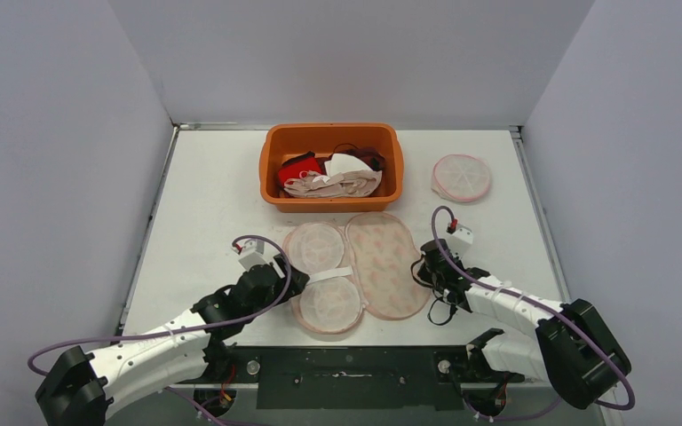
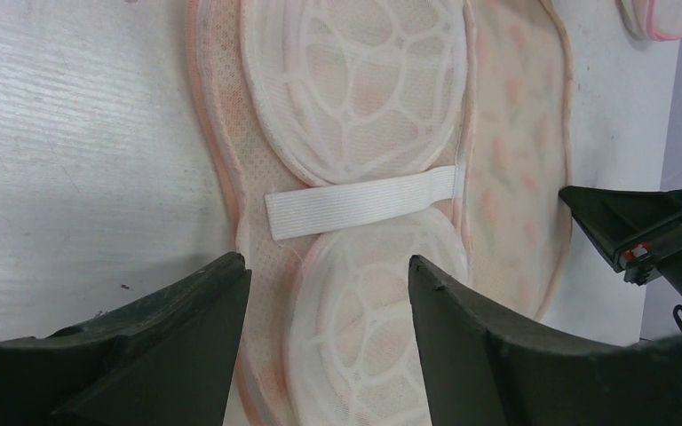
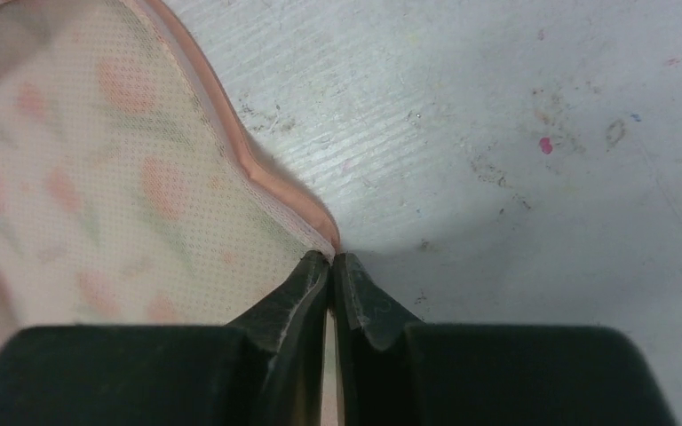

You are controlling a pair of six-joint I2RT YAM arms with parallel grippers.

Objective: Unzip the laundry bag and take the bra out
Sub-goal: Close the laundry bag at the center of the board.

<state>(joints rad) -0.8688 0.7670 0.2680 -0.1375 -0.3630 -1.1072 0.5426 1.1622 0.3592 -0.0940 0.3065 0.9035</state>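
1. Your top camera hangs high over the near edge of the table (image 1: 213, 177) and looks down on all of it, with the laundry bag (image 1: 382, 266) central.
2. Your left wrist camera looks close over the bag's open halves, also visible from above.
3. Your right wrist camera presses tight against the bag's right edge.

Robot lab cell: plain grey partition walls (image 1: 53, 133) enclosing scuffed white table (image 1: 204, 195).

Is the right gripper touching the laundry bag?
Touching. In the right wrist view, the right gripper pinches the laundry bag at its pink edge.
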